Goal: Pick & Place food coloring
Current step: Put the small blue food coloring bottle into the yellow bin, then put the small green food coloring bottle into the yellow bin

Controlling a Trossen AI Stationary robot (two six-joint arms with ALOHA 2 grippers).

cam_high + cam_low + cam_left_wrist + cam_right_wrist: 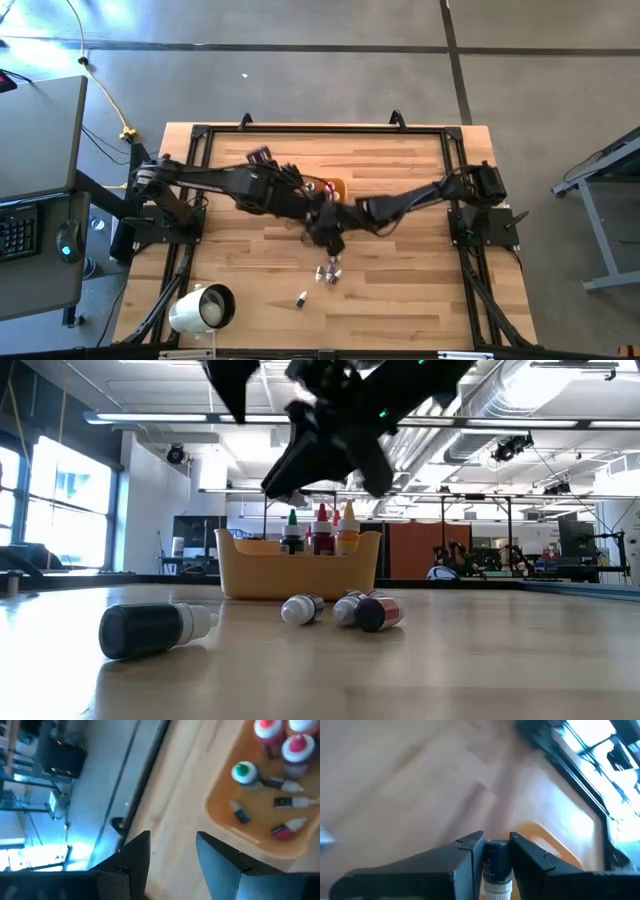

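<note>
The orange tray [333, 186] sits mid-table and holds several small food coloring bottles [280, 750], some upright with green, red and yellow caps [322, 530], some lying down. More bottles lie loose on the wood nearer the near edge [328, 273] [300, 298] [365, 610] [150, 630]. My left gripper [172, 837] is open and hovers over bare wood beside the tray. My right gripper [496, 841] is shut on a dark bottle, just on the near side of the tray [330, 238]. My right gripper pinches a small dark bottle by its body [494, 860] between the two fingers. The bottle lies along the fingers, with its pale cap [496, 892] pointing back toward the wrist. It is lifted clear of the table.
A white cup-like object [202, 308] lies near the table's near-left corner. A black frame [320, 130] runs around the work area. The two arms cross closely over the table's middle [330, 420]. Bare wood lies to the right of the loose bottles.
</note>
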